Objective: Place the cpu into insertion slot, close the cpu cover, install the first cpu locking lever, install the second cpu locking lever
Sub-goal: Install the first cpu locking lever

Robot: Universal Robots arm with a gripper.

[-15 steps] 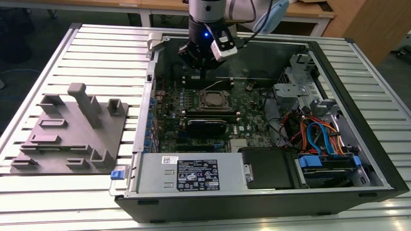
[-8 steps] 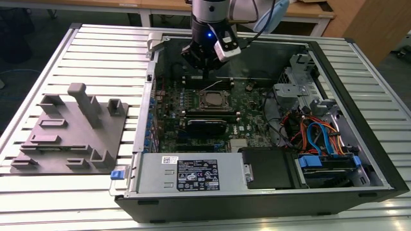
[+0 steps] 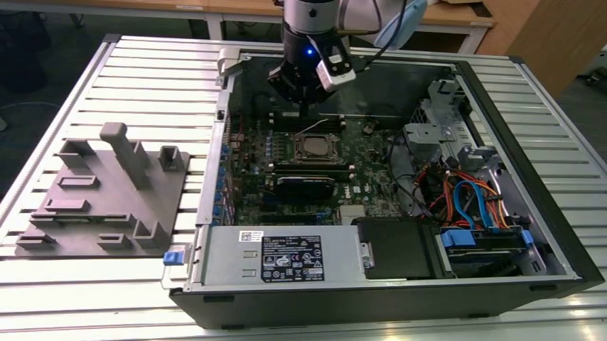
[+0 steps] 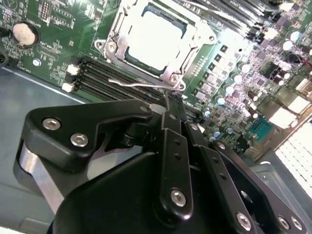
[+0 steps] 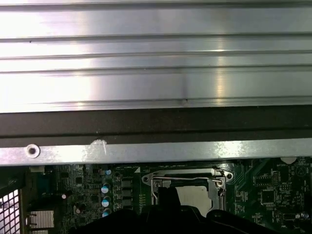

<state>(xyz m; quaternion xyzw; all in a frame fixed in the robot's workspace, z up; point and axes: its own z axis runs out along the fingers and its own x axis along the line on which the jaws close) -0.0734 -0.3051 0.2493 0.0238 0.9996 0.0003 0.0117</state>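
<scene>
Aluminium-slatted table, wooden desks behind — tool near the cpu.

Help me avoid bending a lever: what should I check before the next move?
1. The cpu sits flat in the insertion slot: ok.
2. The cpu cover is down around the cpu: ok.
3. The wire locking lever is latched: not yet; its free end sticks up away from the socket edge nearest the tool.
4. The tool is shut, with its tip close by that lever: ok.
5. The memory slots beside the lever are empty: ok.
</scene>
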